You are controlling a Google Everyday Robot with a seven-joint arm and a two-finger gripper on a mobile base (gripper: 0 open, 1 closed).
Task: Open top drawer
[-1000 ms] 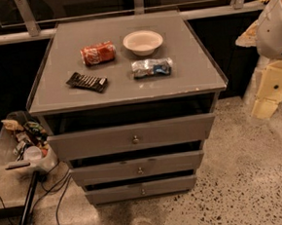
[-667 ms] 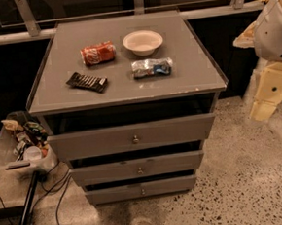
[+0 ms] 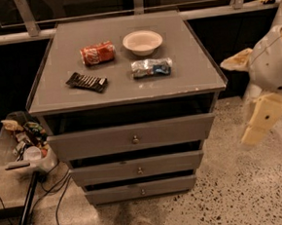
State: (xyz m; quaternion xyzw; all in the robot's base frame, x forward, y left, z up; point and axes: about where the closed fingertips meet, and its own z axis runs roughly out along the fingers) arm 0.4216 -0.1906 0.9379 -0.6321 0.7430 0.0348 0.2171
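Note:
The top drawer (image 3: 99, 141) is the tallest and widest of three grey fronts in the cabinet, with a small round knob (image 3: 135, 140) at its centre. A dark gap shows above its front panel, and its inside is hidden. My gripper (image 3: 235, 102) hangs at the right of the cabinet, off its right front corner and well higher than the top drawer. It is open and empty, and touches nothing. Its cream fingers (image 3: 261, 119) stand apart, one pointing left and one pointing down.
The cabinet top (image 3: 192, 76) holds a red can (image 3: 97, 53), a white bowl (image 3: 143, 41), a blue-and-silver packet (image 3: 151, 67) and a dark bar (image 3: 86, 81). Two shorter drawers (image 3: 179, 163) lie below. A bin of clutter (image 3: 24, 145), cables and a pole stand at the left.
My gripper has come down and slightly left beside the cabinet's right side. The drawers and the things on top have not moved.

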